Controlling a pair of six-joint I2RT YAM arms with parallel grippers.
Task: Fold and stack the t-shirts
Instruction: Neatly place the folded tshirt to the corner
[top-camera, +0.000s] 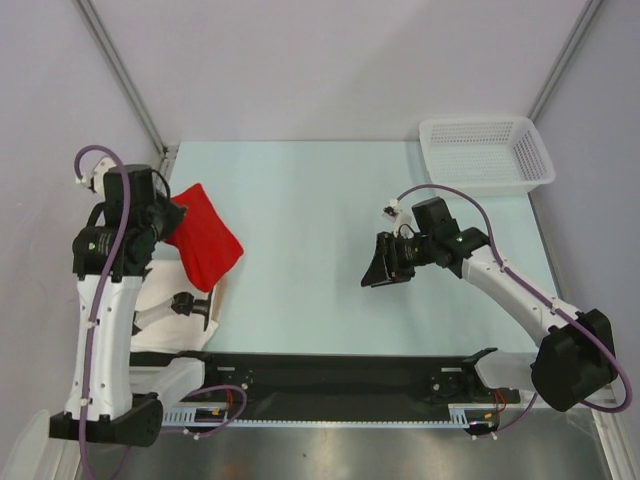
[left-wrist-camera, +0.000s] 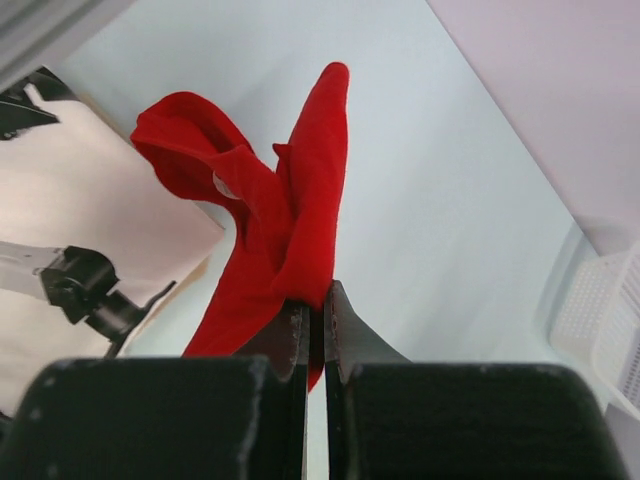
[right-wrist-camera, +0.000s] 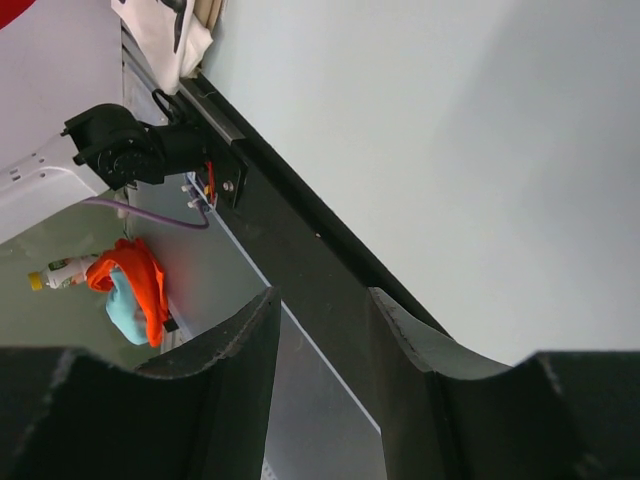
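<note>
The table (top-camera: 330, 210) has a smooth, pale blue-green top that runs from the arm bases to a plain grey wall at the far side. Grey panels close in the left and right sides too, with slanted metal frame posts (top-camera: 118, 68) rising from the far corners. A black rail (top-camera: 330, 375) runs along the near edge between the two arm bases.

The red t-shirt (top-camera: 205, 238) is at the left side of the table, bunched rather than spread out. The left end effector (top-camera: 172, 220) has it pinched. In the left wrist view the fingers (left-wrist-camera: 292, 335) are pressed together on a fold of the red t-shirt (left-wrist-camera: 290, 220), and the rest of the cloth trails away from them in loose folds. Whether the low end of the shirt touches the table cannot be told. Just near of it, under the left arm, lies a cream cloth (top-camera: 165, 290) on the table's left edge.

The right end effector (top-camera: 380, 262) hangs over the right-centre of the table, well apart from the shirt. Its jaws stand partly apart with nothing between them, as the right wrist view (right-wrist-camera: 322, 300) shows.

A white mesh basket (top-camera: 487, 152) sits at the far right corner. Beyond the near edge, down on the floor, are a small bottle (right-wrist-camera: 60, 272) and a bundle of orange and teal cloth (right-wrist-camera: 135, 290).
</note>
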